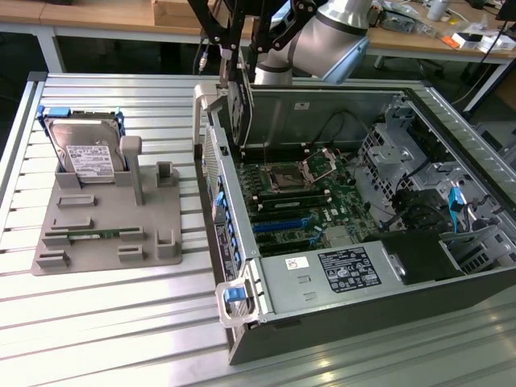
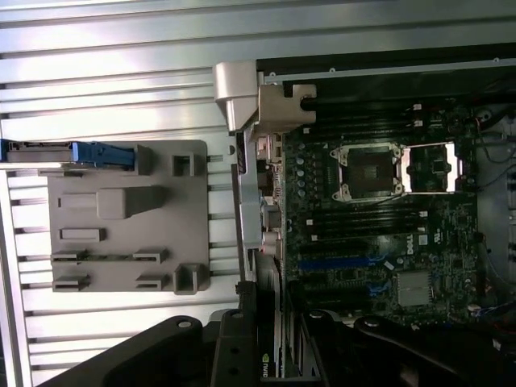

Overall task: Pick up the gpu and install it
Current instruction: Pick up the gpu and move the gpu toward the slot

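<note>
Gripper [image 1: 239, 68] clamps gpu [image 1: 240, 113] upright above open computer case [image 1: 347, 318].

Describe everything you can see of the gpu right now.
The gpu is a thin, flat, dark card, gripped by the tool and hanging on edge, roughly upright, above the rear wall of the open computer case. It hangs over the back edge of the motherboard, not seated in any slot. The wrist view shows it edge-on with a small green logo. Only the tool appears to touch it.
</note>
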